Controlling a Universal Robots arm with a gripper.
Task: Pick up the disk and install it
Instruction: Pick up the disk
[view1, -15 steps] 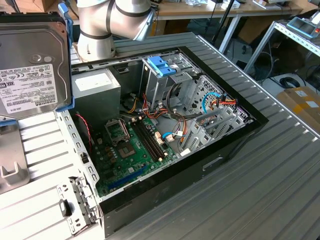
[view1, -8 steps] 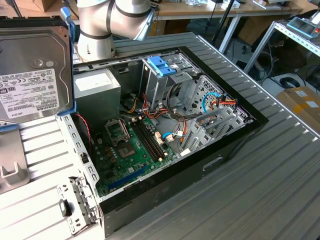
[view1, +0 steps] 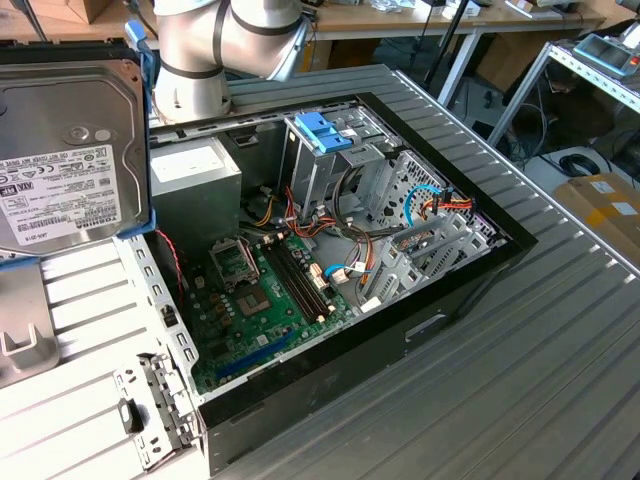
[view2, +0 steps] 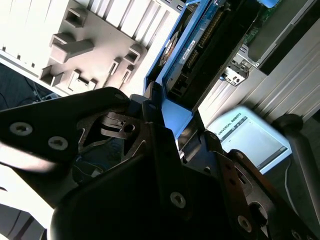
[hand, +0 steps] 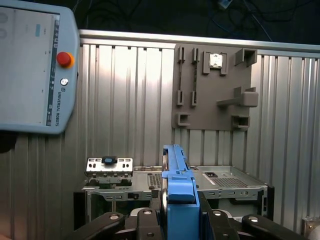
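The disk (view1: 65, 150), a grey-metal drive with a white label and light-blue rails, hangs in the air at the exterior view's upper left, above the ribbed metal table and left of the open computer case (view1: 480, 270). In the first wrist view the disk (hand: 177, 185) shows edge-on, and my gripper (hand: 179, 217) is shut on it, with a black finger (hand: 145, 225) on either side of its blue rail. In the second wrist view the disk (view2: 195, 55) runs away from the gripper (view2: 175, 125), clamped at its blue end.
Inside the case are a silver drive cage with a blue latch (view1: 325, 130), a grey power-supply box (view1: 195, 180), a green motherboard (view1: 260, 290) and loose cables. A grey fixture plate (hand: 215, 90) and a teach pendant (hand: 35, 65) lie on the ribbed metal table (view1: 560, 380).
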